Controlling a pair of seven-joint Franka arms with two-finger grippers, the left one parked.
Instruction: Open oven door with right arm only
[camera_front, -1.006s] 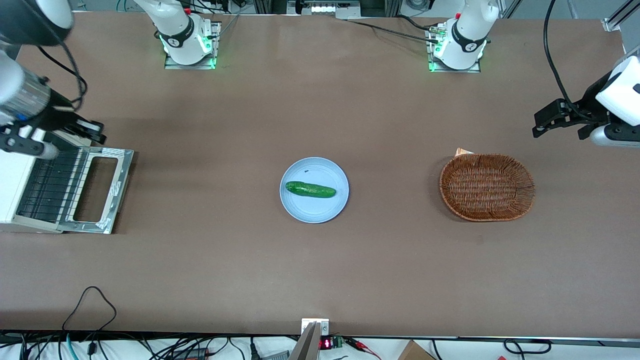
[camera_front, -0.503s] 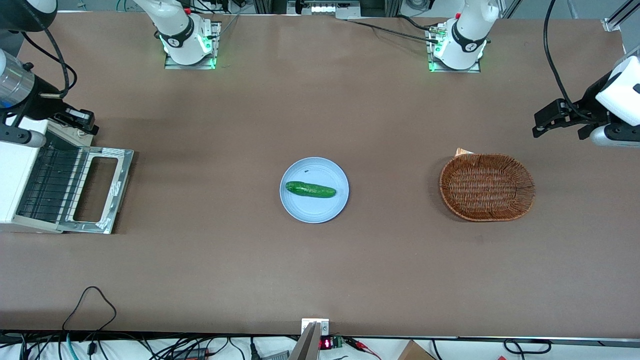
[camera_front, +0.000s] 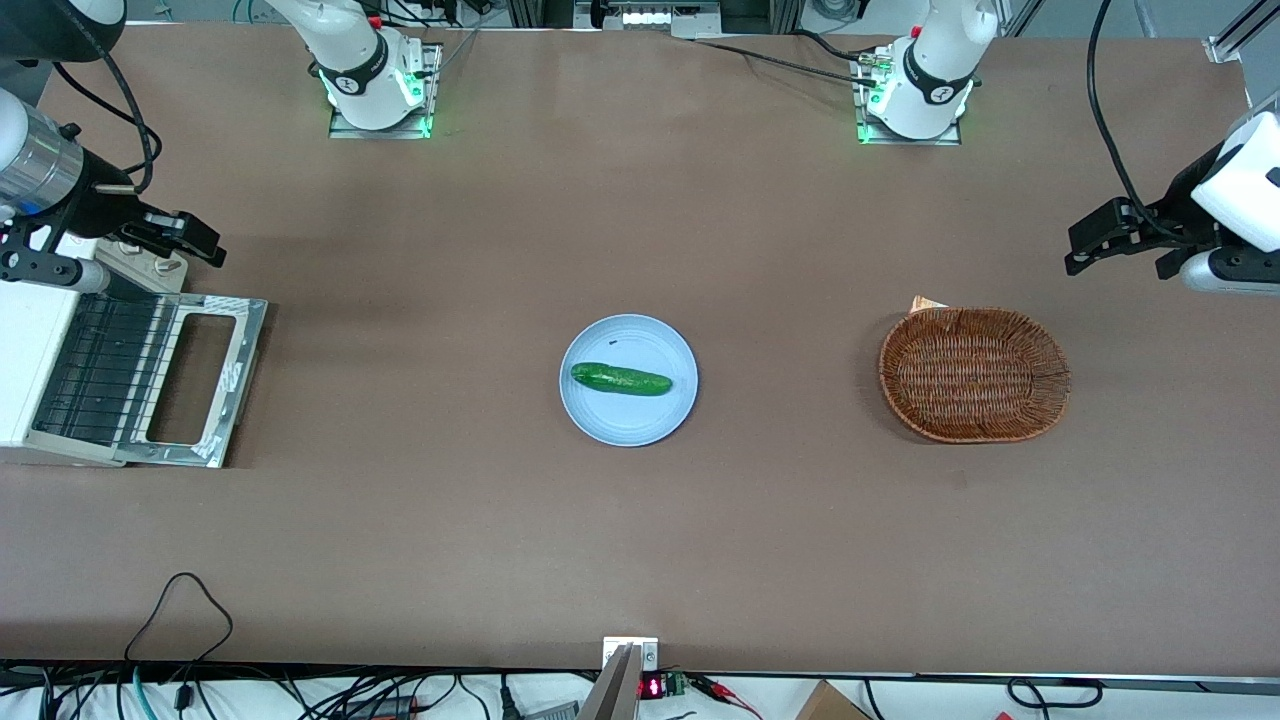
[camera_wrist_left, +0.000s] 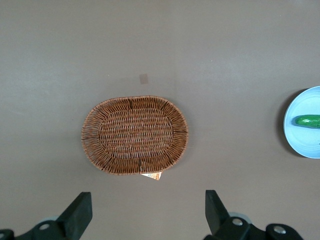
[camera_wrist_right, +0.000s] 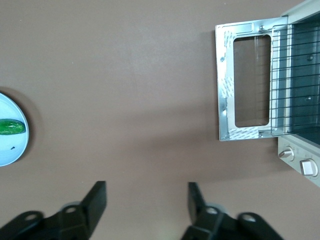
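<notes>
Task all but done: oven door (camera_front: 195, 380) folded down flat on the table, gripper (camera_front: 185, 236) spread apart, empty, lifted clear beside the toaster oven (camera_front: 35, 370).

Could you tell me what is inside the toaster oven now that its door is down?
Inside the toaster oven only a black wire rack shows, bare, above the flat-lying oven door. The cavity deeper under the oven's top is covered. The gripper, open, hovers farther from the front camera than the door.
</notes>
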